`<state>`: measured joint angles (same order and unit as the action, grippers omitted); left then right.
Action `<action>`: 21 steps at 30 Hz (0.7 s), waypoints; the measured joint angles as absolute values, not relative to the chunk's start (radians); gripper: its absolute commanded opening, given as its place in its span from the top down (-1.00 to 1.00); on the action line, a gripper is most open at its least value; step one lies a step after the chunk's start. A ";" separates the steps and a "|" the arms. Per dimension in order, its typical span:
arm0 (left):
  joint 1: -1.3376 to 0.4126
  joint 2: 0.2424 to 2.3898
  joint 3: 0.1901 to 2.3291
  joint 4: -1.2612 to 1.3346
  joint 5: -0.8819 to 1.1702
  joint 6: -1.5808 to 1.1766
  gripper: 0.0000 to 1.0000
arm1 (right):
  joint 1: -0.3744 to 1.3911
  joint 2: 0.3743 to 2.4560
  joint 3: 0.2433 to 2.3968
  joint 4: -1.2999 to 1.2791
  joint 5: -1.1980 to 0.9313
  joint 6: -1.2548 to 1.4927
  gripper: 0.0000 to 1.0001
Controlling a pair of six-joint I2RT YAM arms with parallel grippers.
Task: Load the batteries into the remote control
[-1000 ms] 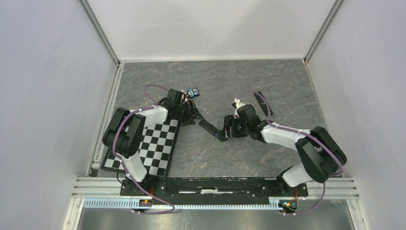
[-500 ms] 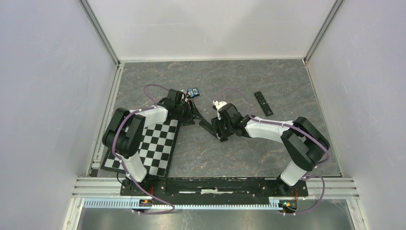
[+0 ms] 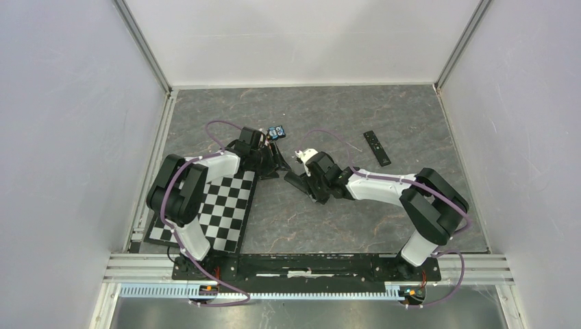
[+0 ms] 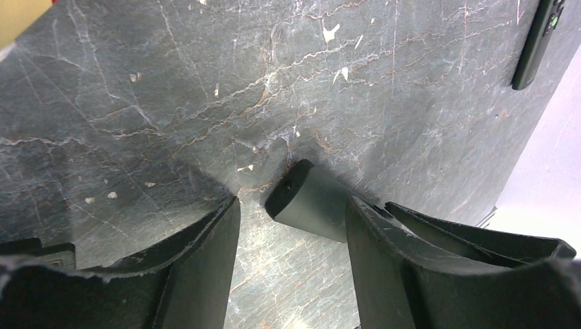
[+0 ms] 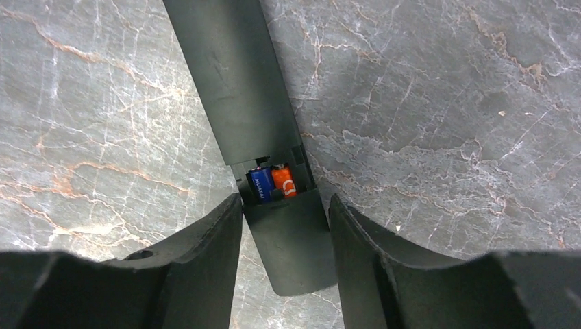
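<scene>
On the grey tabletop [image 3: 411,116], the remote control [image 5: 226,75] lay at the middle with its compartment uncovered. The left pincer [image 4: 291,205] stood spread astride one end, with a gap at one finger. The right pincer [image 5: 286,205] closely flanked the other end; whether it pinched could not be told. Blue and orange-red batteries [image 5: 272,184] sat side by side in the compartment.

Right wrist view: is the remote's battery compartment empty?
No, a blue battery and an orange battery lie side by side inside the remote.
</scene>
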<state>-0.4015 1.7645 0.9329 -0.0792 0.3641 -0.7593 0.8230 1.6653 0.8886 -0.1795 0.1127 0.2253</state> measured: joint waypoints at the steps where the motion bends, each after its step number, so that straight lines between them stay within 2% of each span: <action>1: -0.402 1.765 0.933 -0.079 0.364 -0.759 -0.30 | 0.824 1.665 0.889 -0.180 0.113 0.218 -0.23; 3: -0.402 1.765 0.933 -0.080 0.364 -0.759 -0.30 | 0.825 1.666 0.888 -0.187 0.112 0.205 -0.37; 6: -0.402 1.765 0.933 -0.080 0.363 -0.759 -0.30 | 0.825 1.665 0.888 -0.193 0.109 0.192 -0.48; 13: -0.402 1.765 0.934 -0.081 0.359 -0.759 -0.30 | 0.825 1.651 0.888 -0.202 0.084 0.170 -0.51; 21: -0.402 1.765 0.934 -0.082 0.359 -0.753 -0.30 | 0.785 1.635 0.888 -0.235 -0.035 0.107 -0.66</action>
